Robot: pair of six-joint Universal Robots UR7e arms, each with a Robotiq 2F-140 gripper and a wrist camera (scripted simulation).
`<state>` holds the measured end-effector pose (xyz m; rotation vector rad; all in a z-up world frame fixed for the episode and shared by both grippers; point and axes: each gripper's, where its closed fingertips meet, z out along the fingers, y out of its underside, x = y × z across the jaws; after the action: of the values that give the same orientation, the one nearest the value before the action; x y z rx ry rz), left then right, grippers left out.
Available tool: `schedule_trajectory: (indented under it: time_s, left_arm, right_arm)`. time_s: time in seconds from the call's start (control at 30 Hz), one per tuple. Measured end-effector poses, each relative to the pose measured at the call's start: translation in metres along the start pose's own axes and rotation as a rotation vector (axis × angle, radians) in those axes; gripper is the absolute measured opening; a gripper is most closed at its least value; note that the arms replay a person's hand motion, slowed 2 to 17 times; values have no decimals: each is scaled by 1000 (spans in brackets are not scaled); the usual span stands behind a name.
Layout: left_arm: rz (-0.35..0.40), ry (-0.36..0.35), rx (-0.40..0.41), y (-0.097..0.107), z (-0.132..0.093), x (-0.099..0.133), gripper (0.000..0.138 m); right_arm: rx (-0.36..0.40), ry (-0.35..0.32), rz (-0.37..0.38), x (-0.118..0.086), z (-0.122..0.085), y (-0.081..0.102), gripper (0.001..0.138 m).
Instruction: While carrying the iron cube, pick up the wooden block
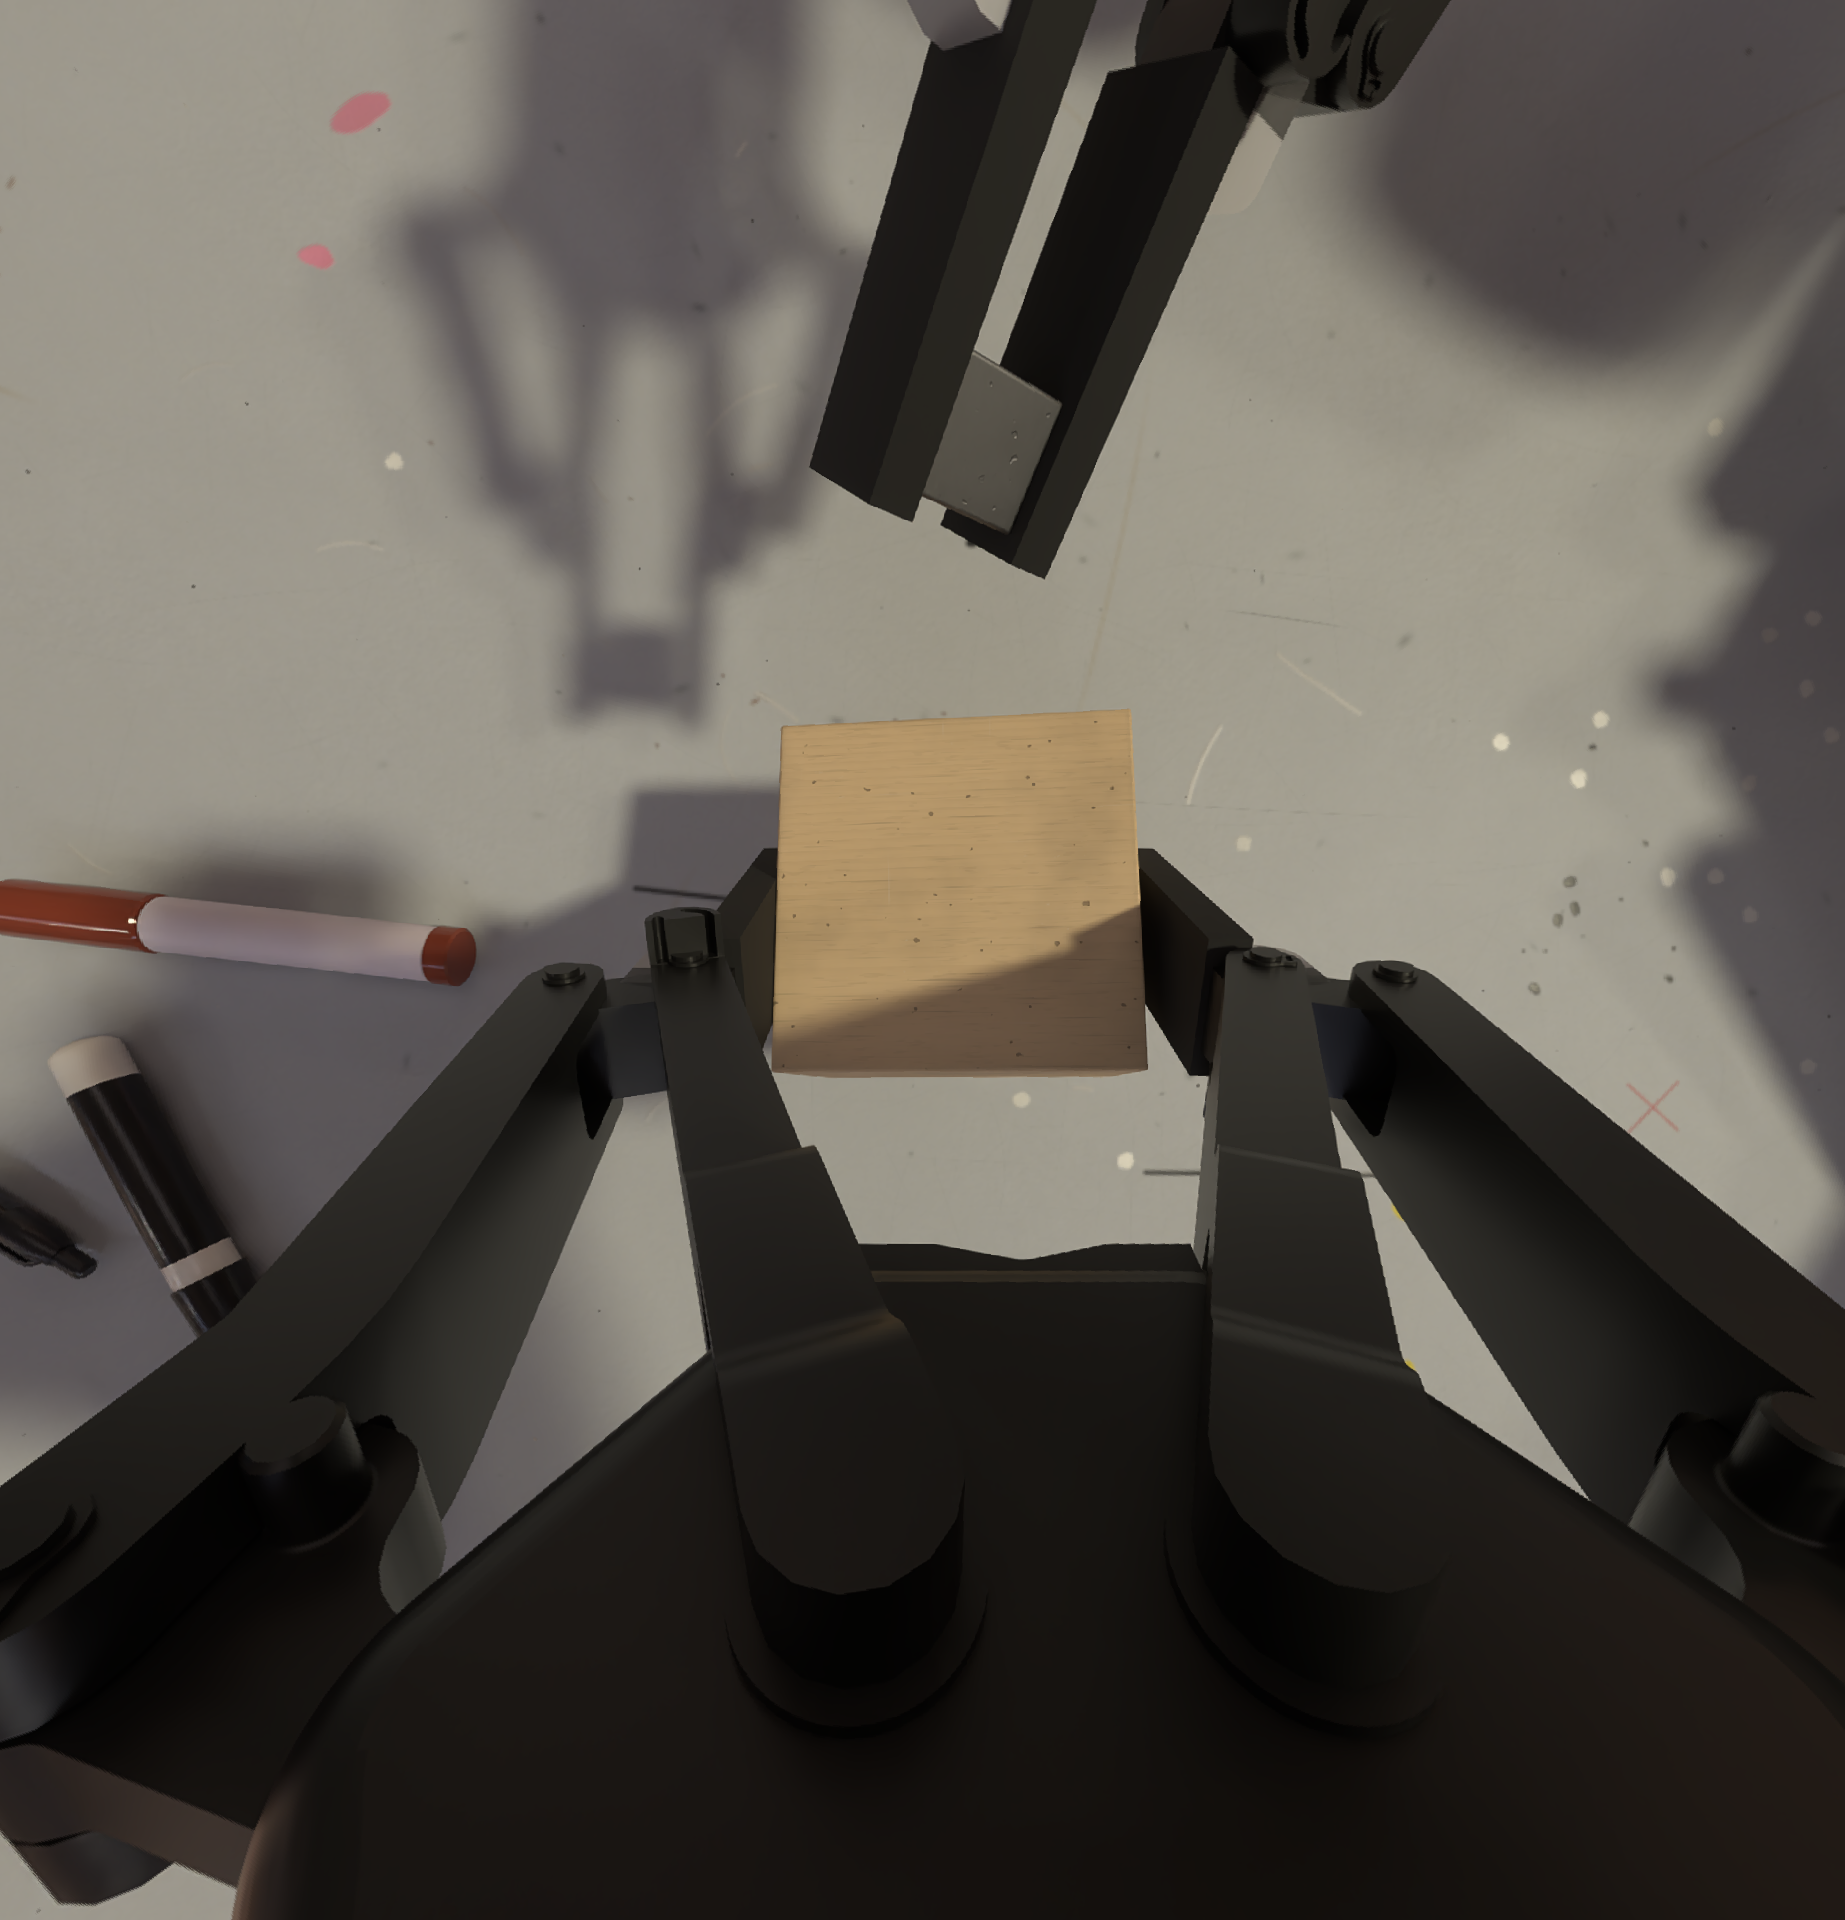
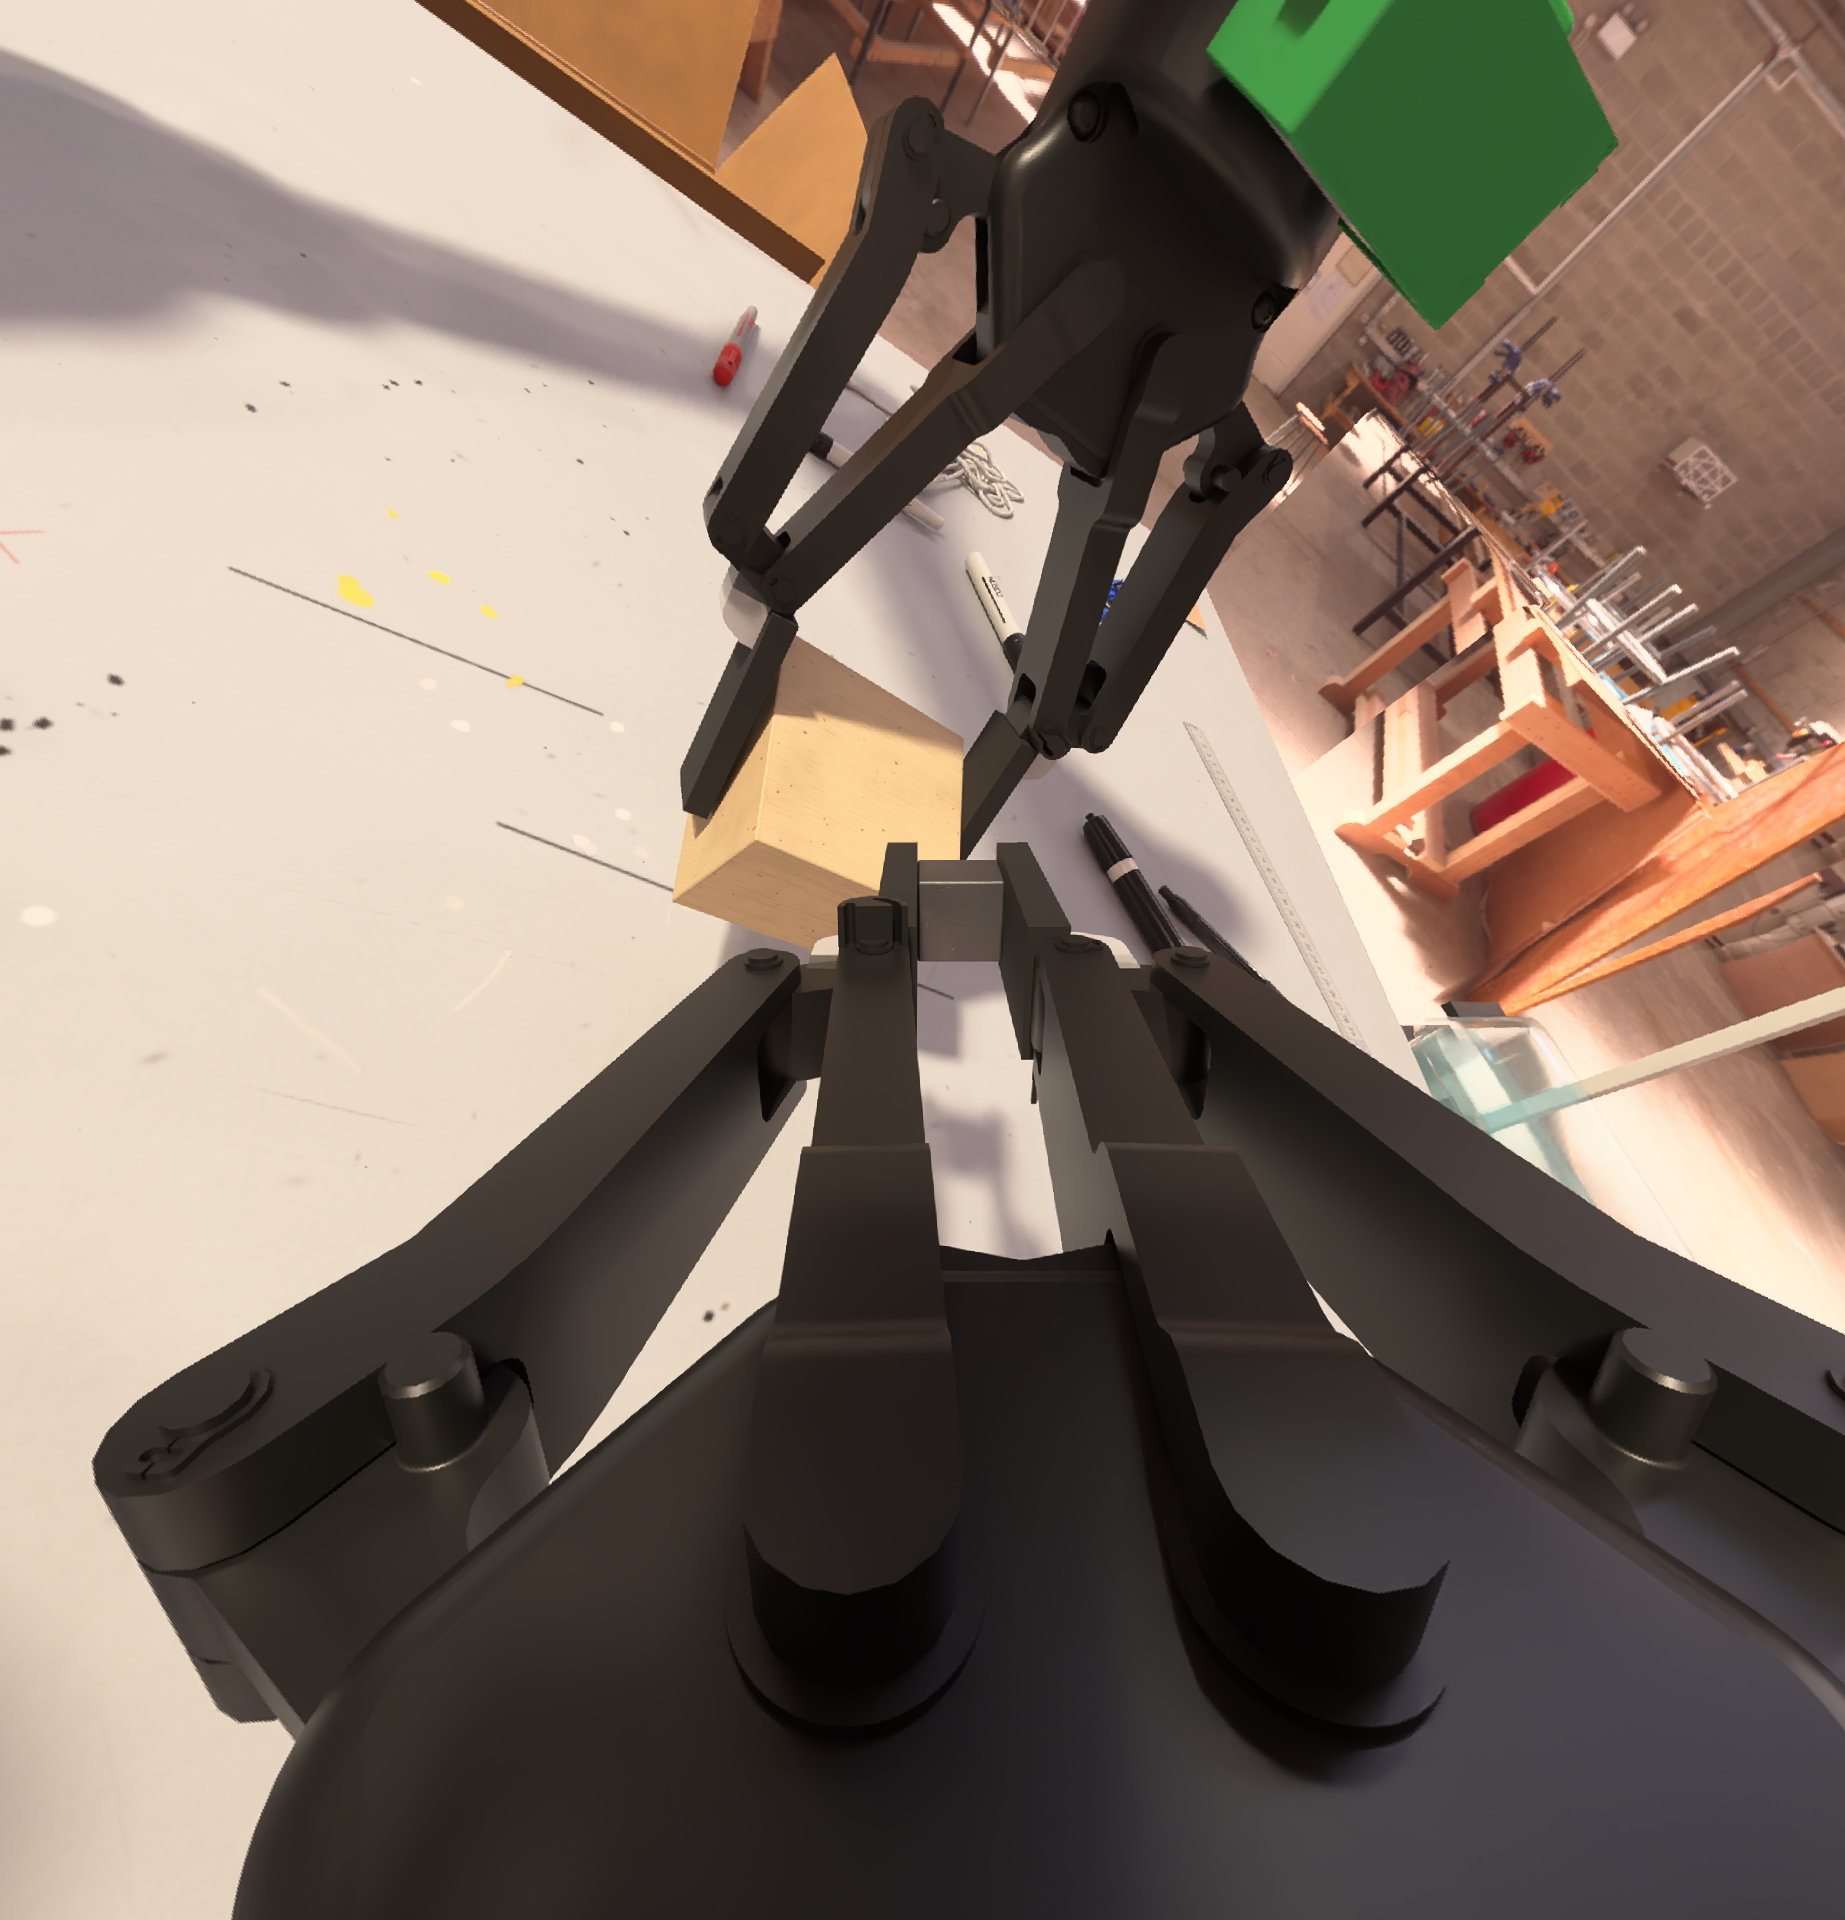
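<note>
The wooden block [image 1: 954, 883] is a pale cube just above the grey table [image 1: 274, 623]. My left gripper [image 1: 959, 940] has a finger pressed on each side of it, shut on the block. The block is off the table. The block also shows in the right wrist view [image 2: 824, 821], between the left gripper's fingers [image 2: 726, 727]. My right gripper [image 2: 957, 883] is shut on the small grey iron cube [image 2: 957, 902] and holds it above the table, just beside the block. In the left wrist view the right gripper [image 1: 985, 520] hangs beyond the block with the iron cube [image 1: 991, 457].
A red marker [image 1: 222, 930], a black marker [image 1: 149, 1174] and a black pen [image 1: 24, 1226] lie left of the block. A ruler [image 2: 1271, 873], black pens [image 2: 1131, 883] and a pale chain [image 2: 985, 478] lie near the table's edge. A wooden box [image 2: 689, 94] stands farther off.
</note>
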<state>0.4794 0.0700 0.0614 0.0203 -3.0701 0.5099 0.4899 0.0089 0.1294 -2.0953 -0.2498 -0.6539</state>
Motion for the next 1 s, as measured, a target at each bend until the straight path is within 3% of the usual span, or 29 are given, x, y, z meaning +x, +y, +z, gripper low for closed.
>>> schedule_trajectory:
  time_s: [1.0]
  left_arm:
    - [10,2,6,-3,0,-1,81]
  right_arm:
    - [9,0,5,1,-2,0,20]
